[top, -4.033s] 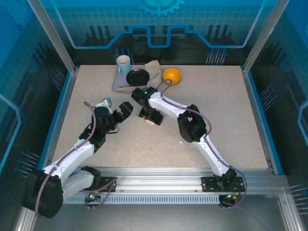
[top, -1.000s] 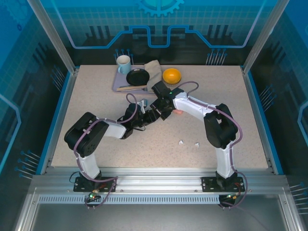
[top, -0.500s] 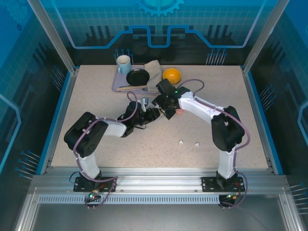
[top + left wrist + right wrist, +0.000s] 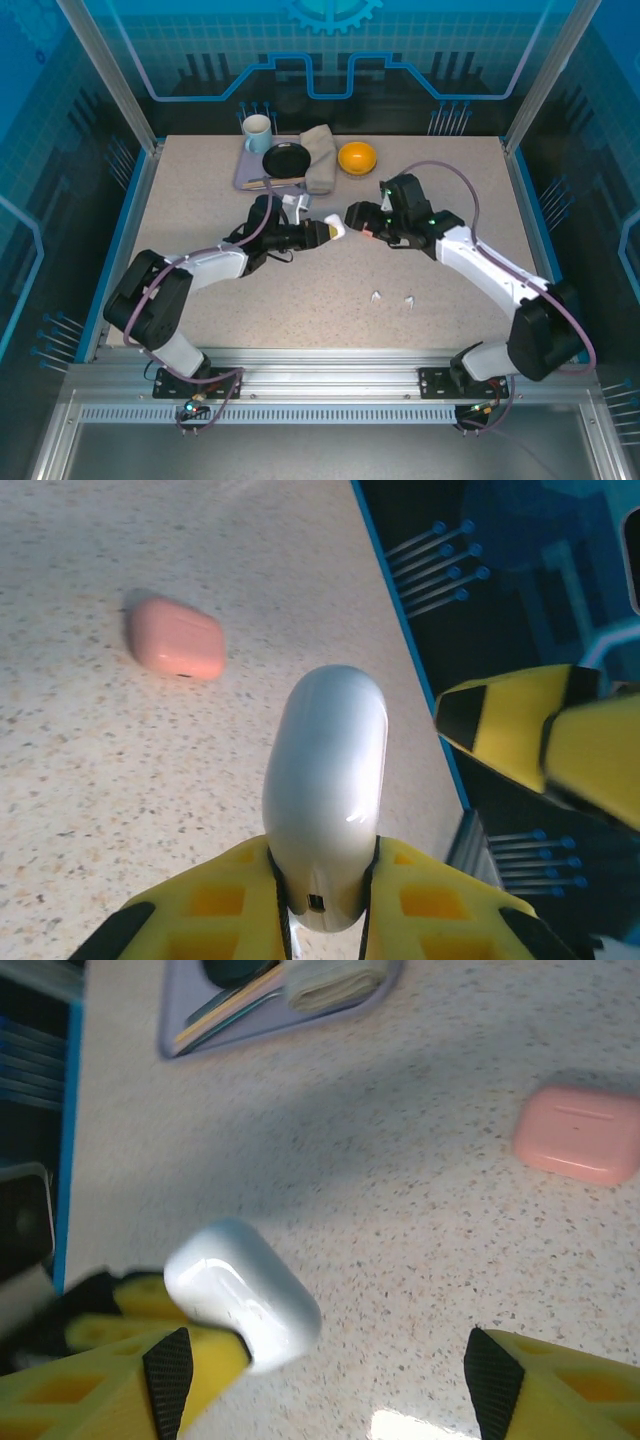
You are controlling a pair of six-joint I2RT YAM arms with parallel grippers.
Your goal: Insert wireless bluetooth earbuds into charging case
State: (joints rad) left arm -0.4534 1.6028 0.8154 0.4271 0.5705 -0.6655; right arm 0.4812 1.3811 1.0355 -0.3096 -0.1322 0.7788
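With jaws of left gripper [image 4: 322,880] clamped on 1 end of the glossy white rounded plastic case [image 4: 325,780] above mid bench [image 4: 480,180] and gaping at right gripper [image 4: 330,1380], treat 2 tiny white earbuds [image 4: 378,296] near its front edge as light, slippery: pinch gently.

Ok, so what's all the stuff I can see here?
white case: 1, white, in left gripper
pink case: 1, pink, on table by right gripper
earbuds: 2, white, on table, near side
tray: 1, lilac, far edge
mug: 1, pale, on tray
dish: 1, black, on tray
cloth: 1, beige, tray's right side
bowl: 1, orange, right of cloth
table: 1, speckled beige
left gripper: 1, yellow fingers, shut on white case
right gripper: 1, yellow fingers, open
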